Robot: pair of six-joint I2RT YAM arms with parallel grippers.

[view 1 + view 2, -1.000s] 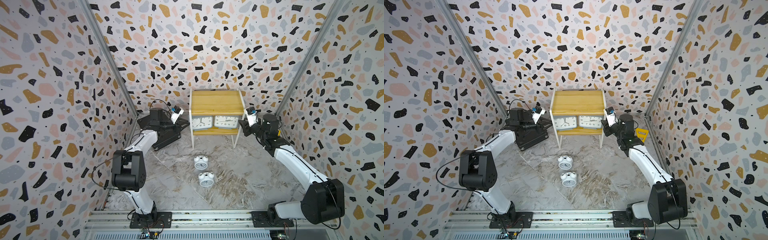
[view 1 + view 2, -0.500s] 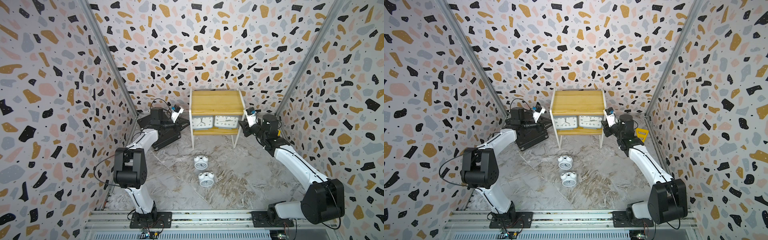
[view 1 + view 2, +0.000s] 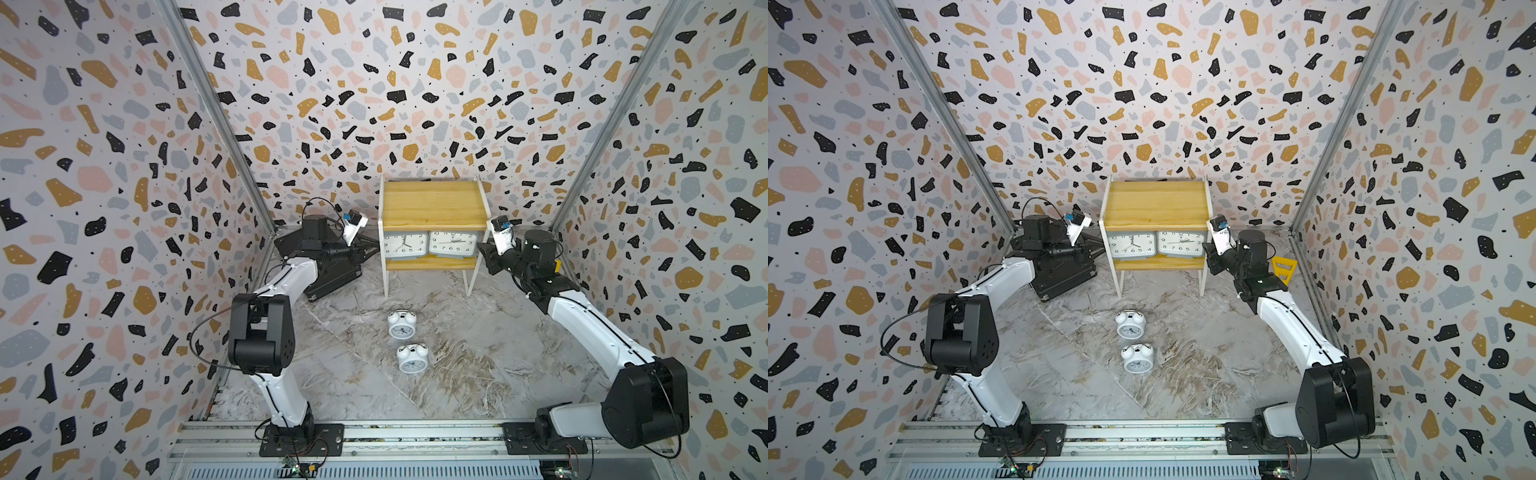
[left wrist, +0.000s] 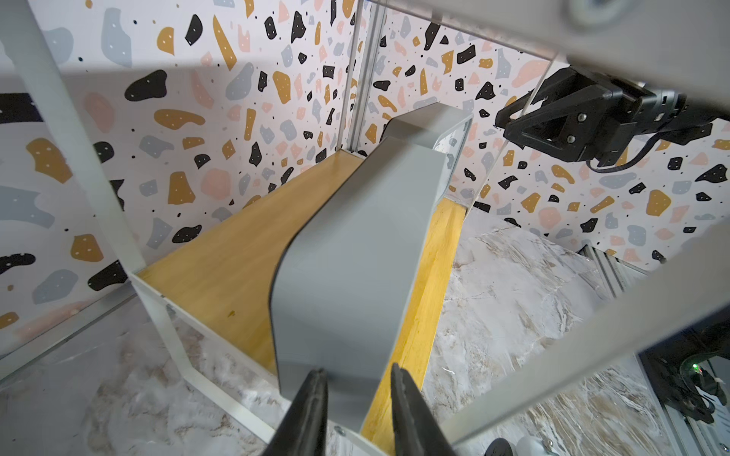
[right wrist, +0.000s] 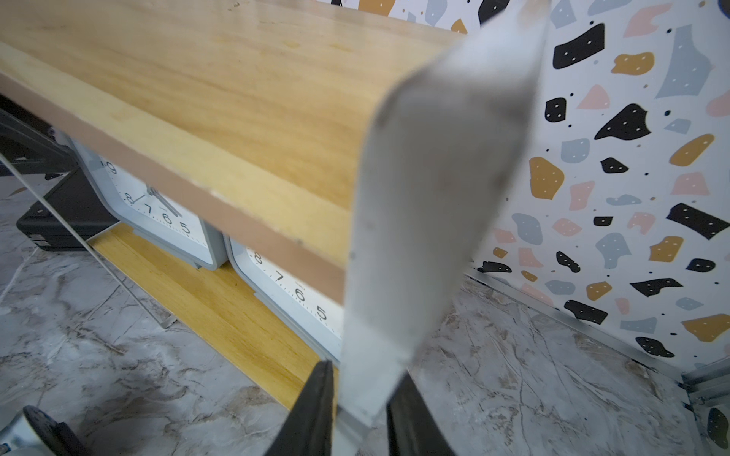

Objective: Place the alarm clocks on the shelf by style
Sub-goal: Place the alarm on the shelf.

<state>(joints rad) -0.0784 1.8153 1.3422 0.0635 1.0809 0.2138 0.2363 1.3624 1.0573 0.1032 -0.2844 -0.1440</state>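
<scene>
Clocks of the grey, rounded-rectangular kind stand side by side on the lower board of the shelf (image 3: 432,203), as both top views on my remote feed show. The left grey clock (image 3: 405,246) and the right grey clock (image 3: 453,244) are upright, with white dials facing the arm bases. Their long axes run along the board from one white side frame toward the other, inner ends touching or nearly so.

On the marbled floor (image 3: 498,353) in front of the shelf, apart from its legs, sit the far twin-bell clock (image 3: 401,326) and the near twin-bell clock (image 3: 412,359). They are one behind the other, bells toward the shelf, dials toward my camera. I cannot tell whether they stand or lie back.

The left arm (image 3: 286,274) rises from the front rail (image 3: 415,434) to a high elbow, then reaches forward over a black case (image 3: 332,274). The left wrist view puts the left gripper (image 4: 357,369) at the shelf's left frame, fingers parted with the outer end of the left grey clock ahead of them. I cannot tell whether they press on it.

The right arm (image 3: 582,320) stretches low and long to the opposite side. There the right gripper (image 5: 362,373) is at the shelf's white frame strip, which shows in the gap between its fingers. A yellow triangular piece (image 3: 1283,268) sits beside that wrist.
</scene>
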